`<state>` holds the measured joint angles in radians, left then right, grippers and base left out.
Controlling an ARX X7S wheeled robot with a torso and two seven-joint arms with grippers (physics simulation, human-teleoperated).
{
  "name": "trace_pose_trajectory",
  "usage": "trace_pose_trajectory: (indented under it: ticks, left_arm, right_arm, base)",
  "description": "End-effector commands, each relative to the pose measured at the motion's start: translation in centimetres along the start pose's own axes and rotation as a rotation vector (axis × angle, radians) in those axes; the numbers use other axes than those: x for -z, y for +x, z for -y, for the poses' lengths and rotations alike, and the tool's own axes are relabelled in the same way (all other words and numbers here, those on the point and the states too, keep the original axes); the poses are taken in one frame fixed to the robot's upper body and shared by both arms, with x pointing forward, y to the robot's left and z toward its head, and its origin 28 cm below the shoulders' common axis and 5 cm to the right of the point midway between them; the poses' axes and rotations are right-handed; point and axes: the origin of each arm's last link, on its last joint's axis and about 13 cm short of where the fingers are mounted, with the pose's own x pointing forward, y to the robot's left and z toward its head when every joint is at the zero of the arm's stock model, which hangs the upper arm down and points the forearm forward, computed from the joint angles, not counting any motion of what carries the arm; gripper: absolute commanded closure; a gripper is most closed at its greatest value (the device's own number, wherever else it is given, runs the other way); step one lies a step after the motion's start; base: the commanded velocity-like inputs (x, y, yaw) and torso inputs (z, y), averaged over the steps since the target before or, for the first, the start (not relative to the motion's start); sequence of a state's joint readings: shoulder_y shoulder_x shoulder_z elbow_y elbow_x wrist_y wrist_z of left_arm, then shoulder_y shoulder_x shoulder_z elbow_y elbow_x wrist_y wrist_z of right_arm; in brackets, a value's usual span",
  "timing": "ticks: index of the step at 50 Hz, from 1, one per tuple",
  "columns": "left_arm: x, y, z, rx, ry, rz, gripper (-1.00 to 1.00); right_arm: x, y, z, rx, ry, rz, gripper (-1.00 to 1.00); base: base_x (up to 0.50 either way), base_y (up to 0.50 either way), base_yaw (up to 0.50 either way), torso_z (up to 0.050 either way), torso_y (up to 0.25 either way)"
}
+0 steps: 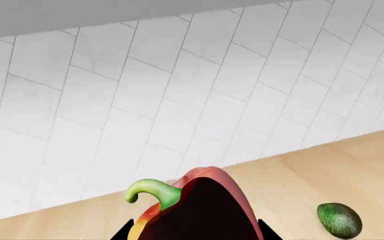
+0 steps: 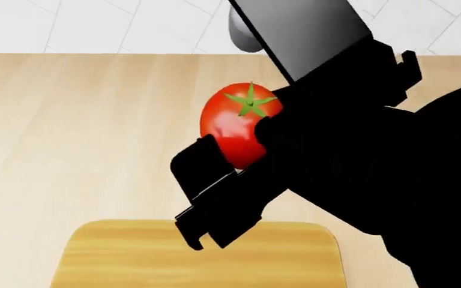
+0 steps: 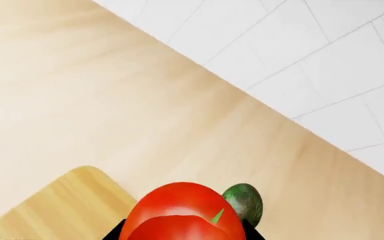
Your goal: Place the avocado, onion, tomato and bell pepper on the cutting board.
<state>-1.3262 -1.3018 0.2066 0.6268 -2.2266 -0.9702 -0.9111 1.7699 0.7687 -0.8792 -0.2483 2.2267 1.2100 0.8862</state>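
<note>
My right gripper is shut on the glossy red tomato, which fills the space between its jaws. In the head view the tomato hangs above the counter, just beyond the far edge of the golden cutting board. A corner of the board shows in the right wrist view, with the dark green avocado on the counter behind the tomato. My left gripper is shut on the bell pepper, with its green stem up. The avocado lies on the counter beside it. The onion is out of view.
My black right arm covers the right half of the head view. The pale wooden countertop runs back to a white tiled wall.
</note>
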Motion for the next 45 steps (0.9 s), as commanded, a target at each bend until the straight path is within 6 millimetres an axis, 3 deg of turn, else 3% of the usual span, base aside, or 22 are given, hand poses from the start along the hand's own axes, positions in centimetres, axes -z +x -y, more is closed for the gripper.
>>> trace_pose_trajectory:
  ticks: [1,22,45]
  left_arm:
    - [0.1,0.5,-0.1,-0.006,-0.007,-0.005,1.0]
    - [0.2,0.6,-0.3,-0.012,-0.006,-0.004,1.0]
    - [0.3,0.7,-0.5,-0.02,-0.01,-0.003,1.0]
  right_arm:
    - [0.6,4.9,0.6,-0.085,-0.009,-0.081,1.0]
    - [2.7,9.2,0.3,-0.135,0.003,-0.153,1.0]
    - [4.4,10.1,-0.2,-0.156,0.023,-0.219,1.0]
  base:
    - [0.0,0.0,0.0,0.0,0.0]
    - [0.0,0.0,0.0,0.0,0.0]
    - [0.0,0.0,0.0,0.0,0.0]
